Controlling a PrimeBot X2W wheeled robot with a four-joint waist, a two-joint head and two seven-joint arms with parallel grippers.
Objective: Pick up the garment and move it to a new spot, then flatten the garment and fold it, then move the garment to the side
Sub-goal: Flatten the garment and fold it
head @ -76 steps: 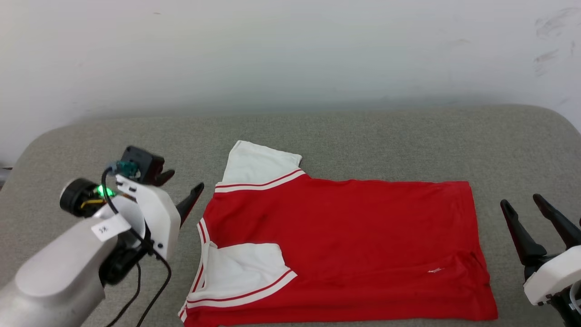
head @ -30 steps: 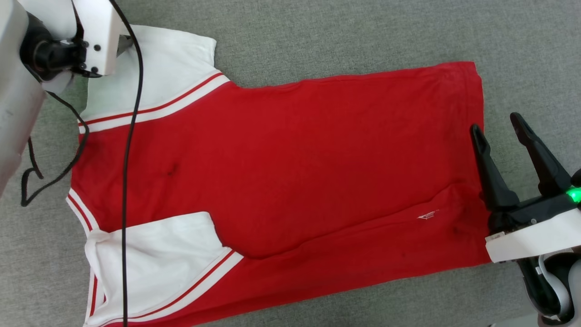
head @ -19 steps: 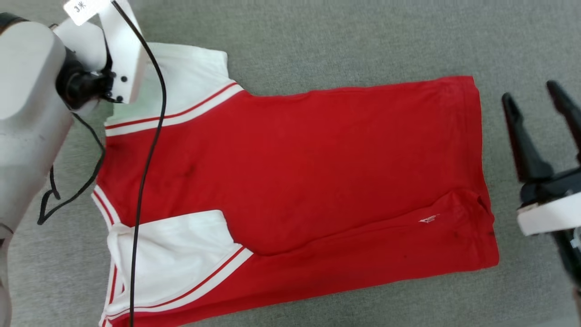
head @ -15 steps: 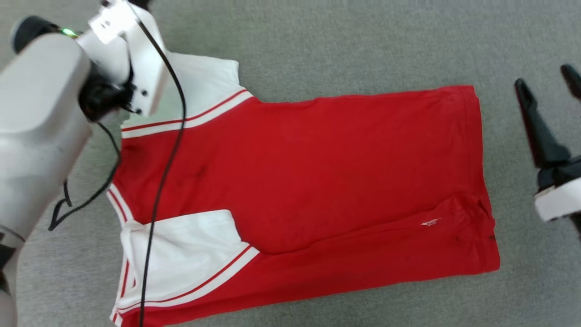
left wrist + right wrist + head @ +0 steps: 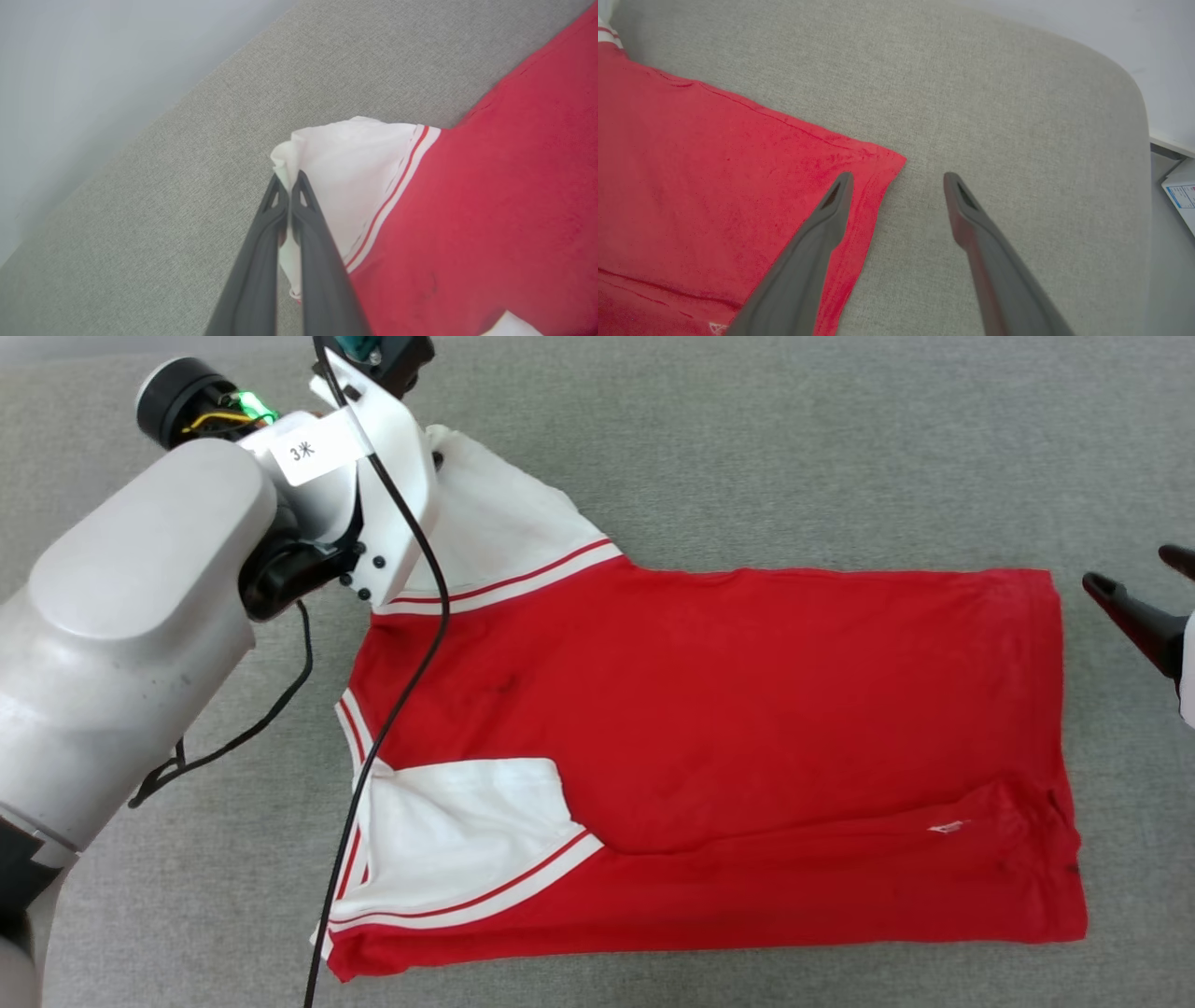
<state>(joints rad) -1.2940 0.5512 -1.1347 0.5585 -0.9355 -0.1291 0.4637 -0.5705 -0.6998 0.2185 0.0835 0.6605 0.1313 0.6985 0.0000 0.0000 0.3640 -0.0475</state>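
The garment [image 5: 747, 728], a red T-shirt with white sleeves, lies spread on the grey cushion, hem to the right. Its near sleeve [image 5: 457, 831] is folded onto the red body. In the left wrist view my left gripper [image 5: 288, 179] is shut on the bunched edge of the far white sleeve [image 5: 355, 168]. That sleeve [image 5: 495, 532] is drawn to a point under my left wrist [image 5: 373, 476], which hides the fingers. My right gripper [image 5: 899, 179] stands open over the hem's far corner [image 5: 878, 163], holding nothing. In the head view the right gripper [image 5: 1125, 567] is right of the hem.
A black cable [image 5: 392, 709] hangs from my left arm [image 5: 131, 644] across the shirt's shoulder. The grey cushion [image 5: 794, 448] stretches beyond the shirt to a pale wall [image 5: 93, 56]. Its rounded corner [image 5: 1134, 93] drops off at the right, with a white box [image 5: 1181, 191] beyond.
My left gripper has shut on the far sleeve and drawn its edge up into a point. The right gripper has moved toward the hem's far corner. The head camera has shifted.
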